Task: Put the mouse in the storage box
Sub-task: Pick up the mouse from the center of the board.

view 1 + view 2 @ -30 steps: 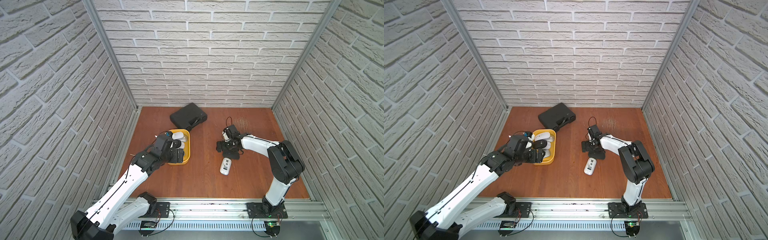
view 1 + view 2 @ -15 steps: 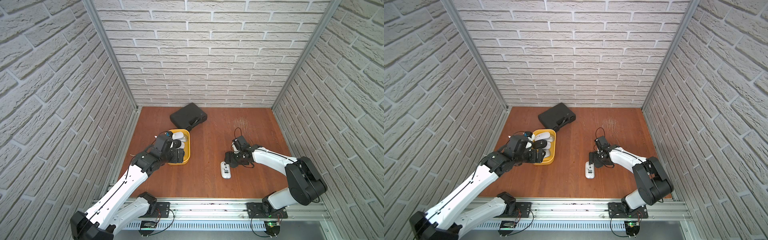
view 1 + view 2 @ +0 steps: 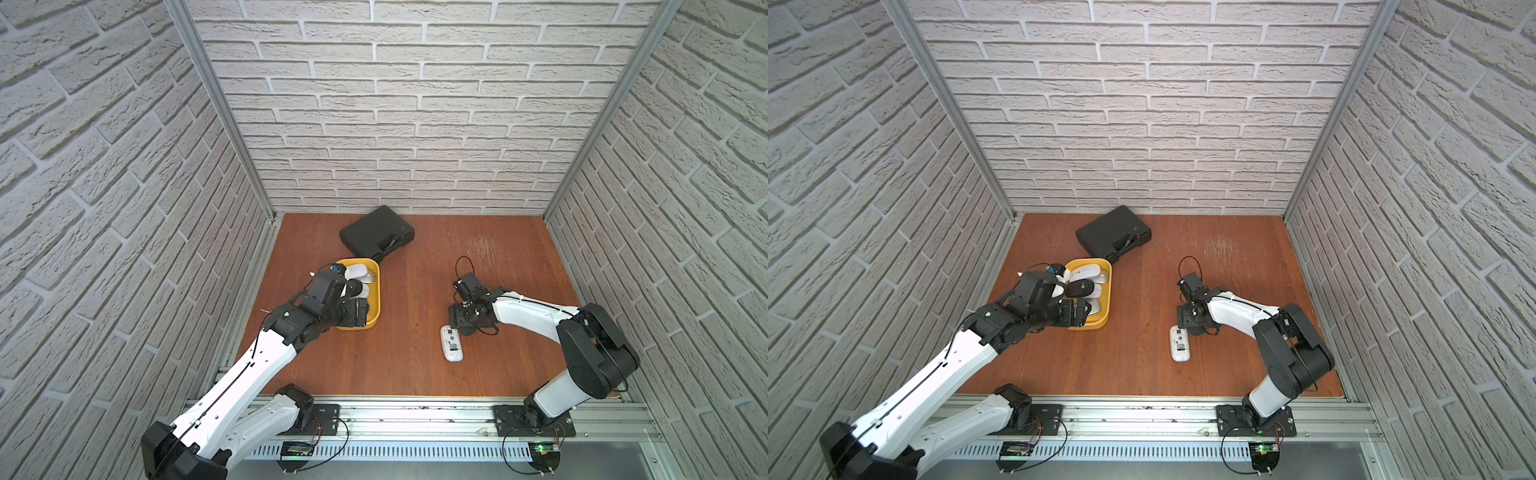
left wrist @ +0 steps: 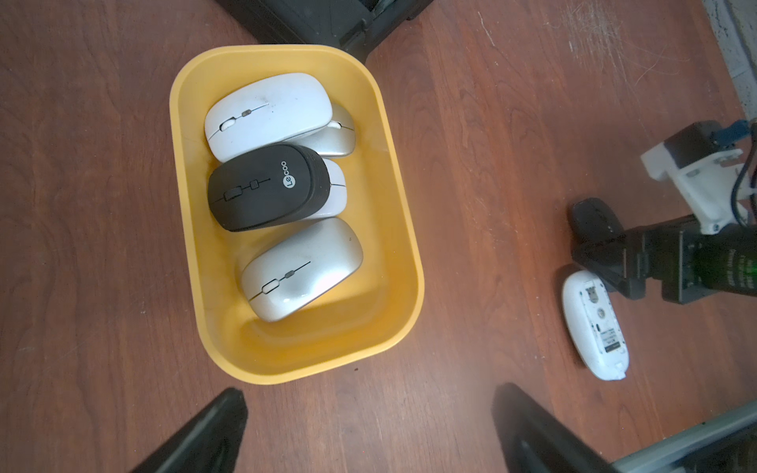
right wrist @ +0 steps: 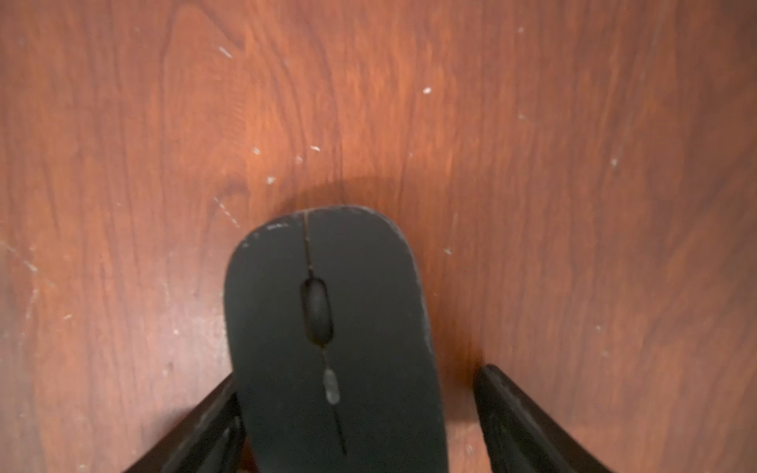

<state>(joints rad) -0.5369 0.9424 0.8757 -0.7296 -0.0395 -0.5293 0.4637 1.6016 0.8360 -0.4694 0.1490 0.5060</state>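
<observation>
Jaws on the right arm stood apart astride the black mouse [image 5: 332,340] in the right wrist view. One finger [image 5: 205,426] touched its flank, and the other [image 5: 516,417] left a strip of bare worktop [image 5: 532,164] showing between. Not yet clamped. The mouse lay flat, wheel up, nose pointing away from the wrist. Step judged: closing for the pick. To do it well, both sides should seat low on the long flanks before any lift; one-sided contact could skid the mouse sideways.

Left wrist view: left jaws were spread wide with nothing between them, held just off one end of the storage box [image 4: 405,204]. The box held several mice, white, silver and one black, crowded toward the far end; bare floor showed at the end nearer the jaws. A white mouse [image 4: 596,327] lay belly-up just beside the right jaws, close enough to be nudged.

Both top views: the box [image 3: 377,291] [image 3: 1109,291] sat well apart from the right jaws, with a black case [image 3: 376,237] behind it. The carry would need to clear the low wall and release over the bare end.
</observation>
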